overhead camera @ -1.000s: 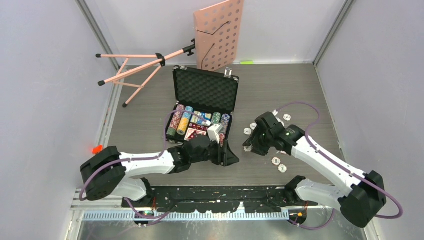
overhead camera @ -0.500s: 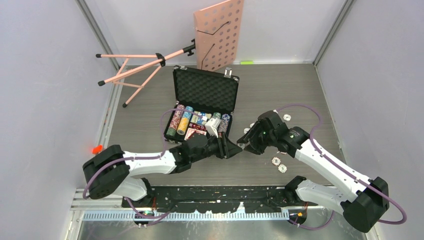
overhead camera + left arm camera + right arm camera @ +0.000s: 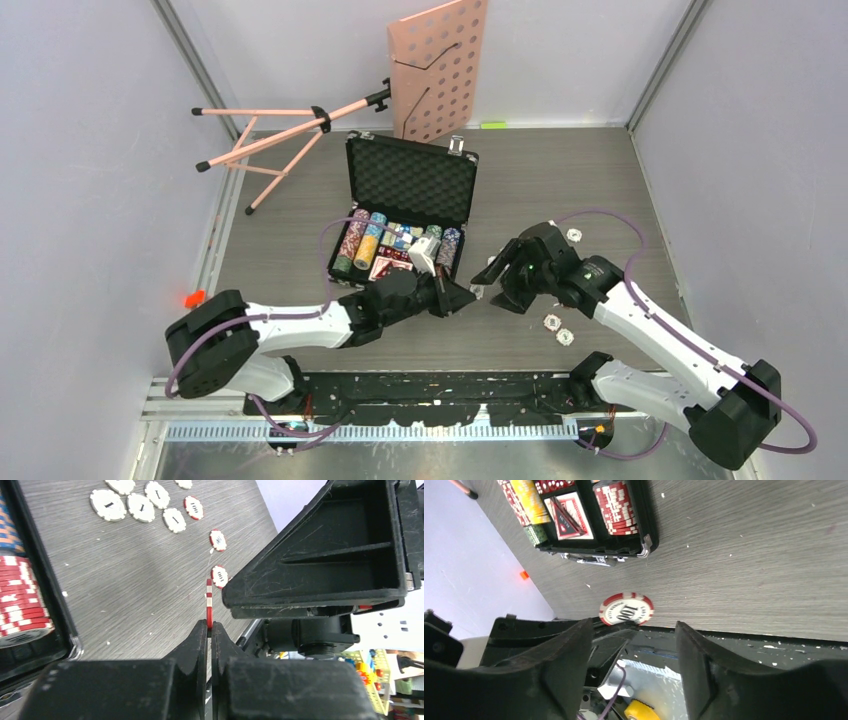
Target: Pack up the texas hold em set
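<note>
The poker set's black case point(image 3: 412, 178) lies open mid-table, its tray filled with striped chip stacks point(image 3: 362, 238) and cards. To its right my left gripper point(image 3: 468, 293) is shut on a red-and-white chip point(image 3: 209, 600), which shows edge-on between its fingertips point(image 3: 202, 632). The same chip point(image 3: 626, 609) shows its "100" face in the right wrist view. My right gripper point(image 3: 633, 630) stands open right beside it, its jaws apart with nothing between them. Several loose chips point(image 3: 140, 502) lie on the table beyond.
A pink perforated music stand point(image 3: 440, 65) and its tripod point(image 3: 275, 130) lie at the back. More loose chips point(image 3: 558, 329) sit near the right arm. The case's front corner point(image 3: 646, 542) and red chip stack point(image 3: 616, 505) are close to the grippers.
My left gripper has shut on the chip. My right gripper, which held it, has opened and let go.
</note>
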